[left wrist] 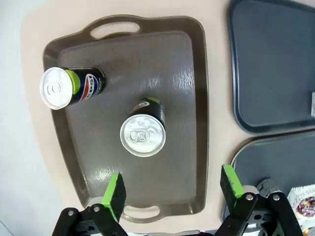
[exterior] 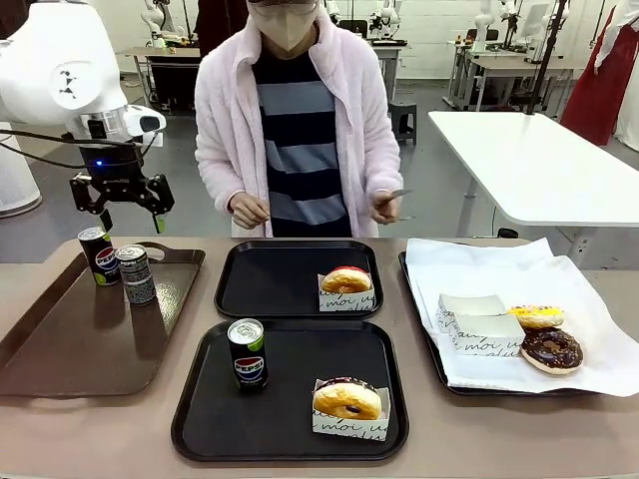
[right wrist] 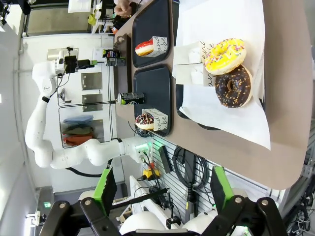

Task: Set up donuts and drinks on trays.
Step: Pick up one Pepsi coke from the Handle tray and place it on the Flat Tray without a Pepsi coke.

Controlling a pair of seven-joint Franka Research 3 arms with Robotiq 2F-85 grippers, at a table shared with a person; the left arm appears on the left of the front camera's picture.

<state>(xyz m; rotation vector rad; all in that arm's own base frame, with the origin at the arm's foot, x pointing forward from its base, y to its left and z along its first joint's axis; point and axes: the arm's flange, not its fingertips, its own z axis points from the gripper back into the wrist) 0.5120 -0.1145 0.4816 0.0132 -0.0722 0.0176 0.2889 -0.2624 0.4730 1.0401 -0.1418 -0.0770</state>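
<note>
At frame left, my left gripper (exterior: 132,222) hangs open above two cans (exterior: 135,274); near tray (exterior: 300,371) set, far tray (exterior: 270,281) lacks drink.

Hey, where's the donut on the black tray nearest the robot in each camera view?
Front view: the donut sits bottom centre-right.
Left wrist view: bottom right corner, cut off by the edge.
Right wrist view: left of centre, chocolate top showing.
Shared landmark: the near black tray under it.
</note>
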